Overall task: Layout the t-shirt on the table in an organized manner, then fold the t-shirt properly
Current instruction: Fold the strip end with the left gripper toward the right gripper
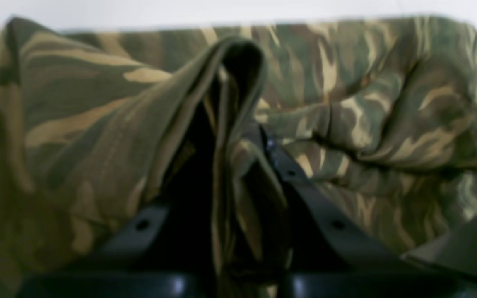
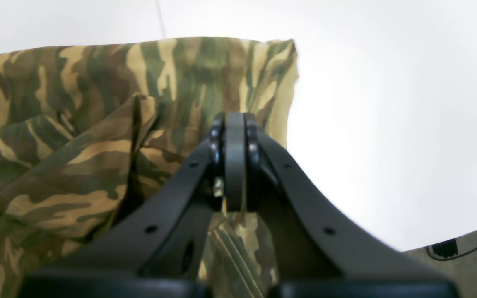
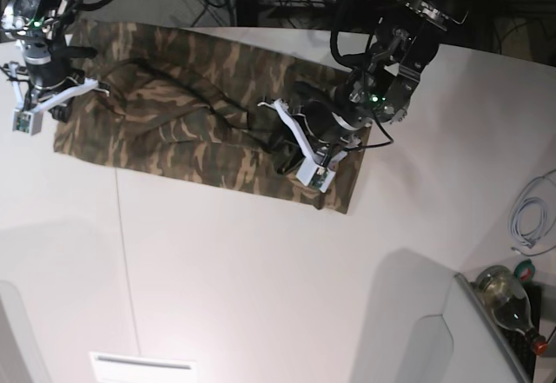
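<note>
Left gripper clamped on the t-shirt (image 3: 200,114), the right one shut and empty above it. The shirt lies stretched out as a long band across the far part of the table (image 3: 261,279), crumpled, with several ridges and folds along it.

Left gripper (image 1: 238,136): jaws pinched on a raised fold of camo cloth. The fold stands up as a narrow loop right between the fingers and rises past the tips. Beyond the jaws the cloth spreads in loose wrinkles; bare white table shows only past its far edge. View is blurry, so the fingertip contact itself is hard to read. In the base view this arm sits over the shirt's end, on that view's right.

Right gripper (image 2: 234,165): jaws pressed fully together, nothing caught between them, the cloth lying below the tips. Most of the shirt lies to the left of the jaws; bare table to the right. The dark seam line (image 2: 162,18) runs away past the shirt's far edge.

Off the table's corner stands a bottle (image 3: 508,294); a white cable (image 3: 532,218) lies beside it.
</note>
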